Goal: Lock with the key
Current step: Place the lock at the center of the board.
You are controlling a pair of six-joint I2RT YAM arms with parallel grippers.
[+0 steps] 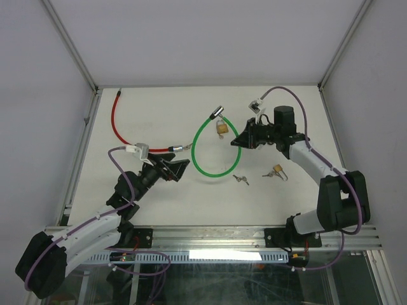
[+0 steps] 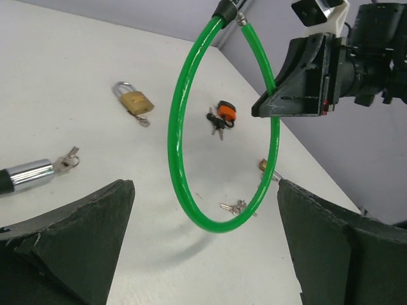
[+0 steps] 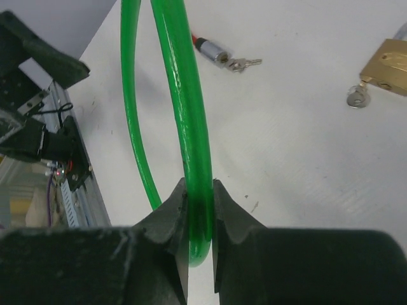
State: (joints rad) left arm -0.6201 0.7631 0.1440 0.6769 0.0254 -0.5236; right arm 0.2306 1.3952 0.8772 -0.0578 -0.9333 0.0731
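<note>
One red cable [image 1: 114,121], one green cable [image 3: 187,127], two brass padlocks [image 1: 221,129] [image 1: 276,170], one orange padlock [image 2: 224,112]. Right jaws clamp green cable; left jaws stand wide.

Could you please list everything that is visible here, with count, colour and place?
green cable lock: 1, green, table centre, loop standing upright
red cable lock: 1, red, far left; its metal end with a key points toward centre
brass padlocks: 2, brass, one by the green cable's far end, one right of centre
loose keys: 1 bunch, silver, near centre
orange-black item with keys: 1, beyond the green loop
table: 1, white
left pincer: 1, black, open, empty
right pincer: 1, black, shut on the green cable lock
</note>
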